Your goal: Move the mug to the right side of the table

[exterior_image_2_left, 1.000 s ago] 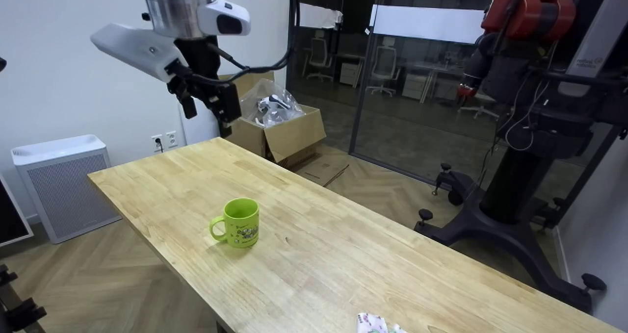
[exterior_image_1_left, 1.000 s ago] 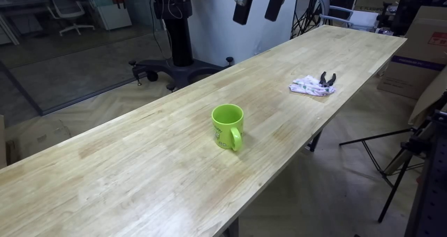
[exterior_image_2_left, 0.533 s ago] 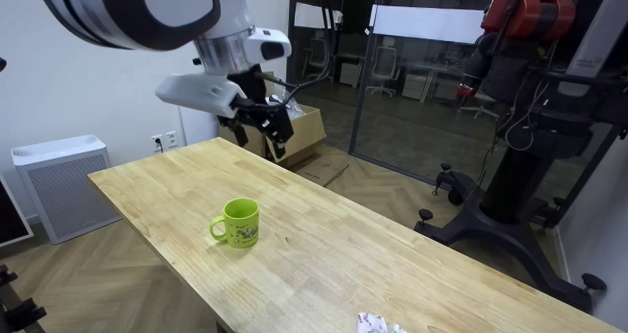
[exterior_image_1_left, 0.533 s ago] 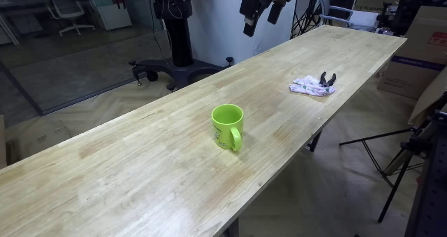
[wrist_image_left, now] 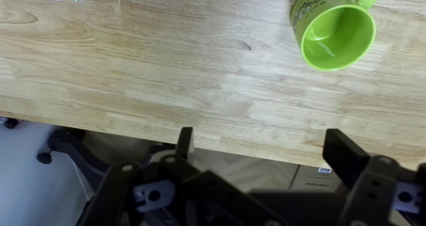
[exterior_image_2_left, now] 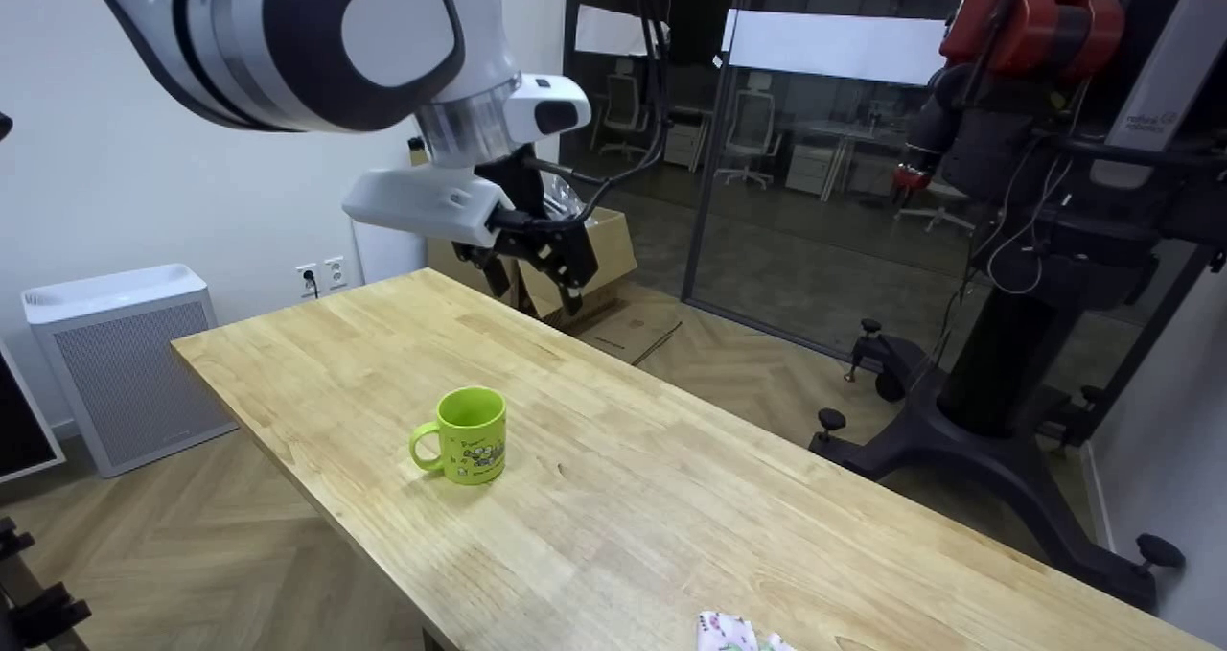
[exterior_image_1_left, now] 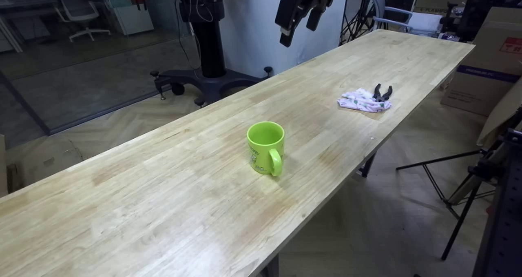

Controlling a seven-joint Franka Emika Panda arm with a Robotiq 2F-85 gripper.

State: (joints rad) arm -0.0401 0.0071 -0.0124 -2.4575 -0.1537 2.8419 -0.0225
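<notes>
Green printed mug (exterior_image_1_left: 262,149), upright, on table (exterior_image_1_left: 171,187)

We see a glossy, ceramic-looking mug (exterior_image_1_left: 261,153) on a desk (exterior_image_1_left: 163,187) of smooth, grained wood with a soft sheen.
We also find soft-looking printed cloth (exterior_image_1_left: 359,100), a matt cardboard box (exterior_image_1_left: 485,52), crinkled clear plastic film (exterior_image_2_left: 567,197) and a smooth glass partition (exterior_image_2_left: 796,258); the robot's arm (exterior_image_2_left: 316,66) wears a smooth, plastic-looking shell (exterior_image_2_left: 398,37) and a shiny metal collar (exterior_image_2_left: 467,133), and its jaws look matt.
</notes>
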